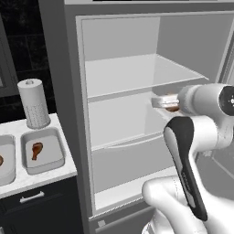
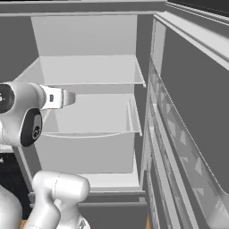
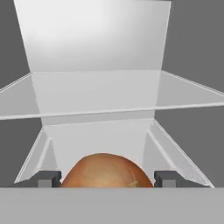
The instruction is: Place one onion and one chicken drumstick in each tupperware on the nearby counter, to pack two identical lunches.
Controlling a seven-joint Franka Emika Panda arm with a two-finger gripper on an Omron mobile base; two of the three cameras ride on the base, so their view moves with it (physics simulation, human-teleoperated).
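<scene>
A: Item one, onion. Location?

B: Inside the fridge, level with its middle shelf. It sits between the two tips of the gripper, which flank it closely on both sides. My reading: grasped, though actual contact is cut off at the frame's lower edge.

A: Item two, tupperware.

B: Two on the worktop, left of the fridge. The nearer tupperware holds one chicken drumstick. The farther tupperware is partly cut off; something brown lies in it, too little showing to name. No onion visible in either.

A: Step in hand?

B: Judged: fetching an onion out of the fridge. Next calls for drawing the arm straight back out, then swinging left to a tupperware.

A: Edges and clearance?

B: Upper shelf overhead, middle shelf lip below, fridge side walls either side. Open door stands to the fridge's right. Paper towel roll stands upright behind the nearer tupperware, well clear of the fridge's left wall.
</scene>
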